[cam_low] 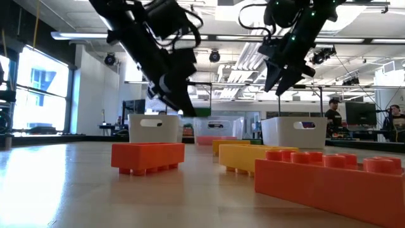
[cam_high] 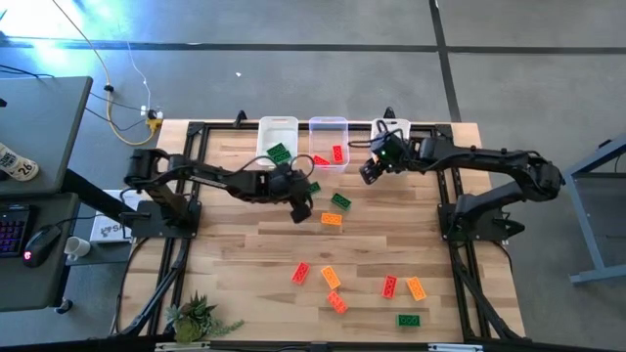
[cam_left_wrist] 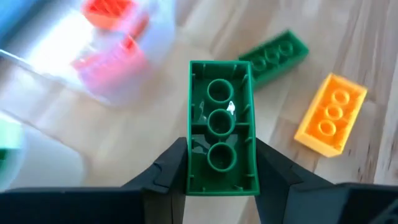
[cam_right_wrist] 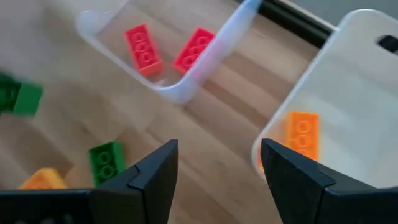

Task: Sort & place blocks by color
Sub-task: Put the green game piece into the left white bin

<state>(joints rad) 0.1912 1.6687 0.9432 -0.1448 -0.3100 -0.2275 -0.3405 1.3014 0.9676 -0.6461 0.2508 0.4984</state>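
Note:
My left gripper [cam_left_wrist: 219, 180] [cam_high: 305, 194] is over the table's middle, just near of the bins, shut on a green block [cam_left_wrist: 221, 134]. My right gripper [cam_right_wrist: 217, 168] [cam_high: 372, 170] is open and touches nothing. It hangs between the clear middle bin [cam_right_wrist: 186, 87] and the right white bin [cam_right_wrist: 348, 93]. Two red blocks [cam_right_wrist: 143, 50] lie in the clear bin, an orange block [cam_right_wrist: 303, 134] lies in the right bin, and two green blocks lie in the left white bin [cam_high: 278, 125]. Several loose blocks lie flat on the table. My left gripper pinches the green block by its two long sides [cam_left_wrist: 191, 168], at the end nearest the wrist. The block's hollow underside faces the camera and its far end [cam_left_wrist: 217, 68] juts out past the fingertips. The fingers slant down from above, and the block is lifted clear of the table.
A green block [cam_high: 340, 200] and an orange block [cam_high: 332, 219] lie just right of my left gripper. More red, orange and green blocks [cam_high: 389, 286] are scattered toward the near edge. The three bins stand in a row at the far edge. A small plant [cam_high: 196, 318] sits at the near-left corner.

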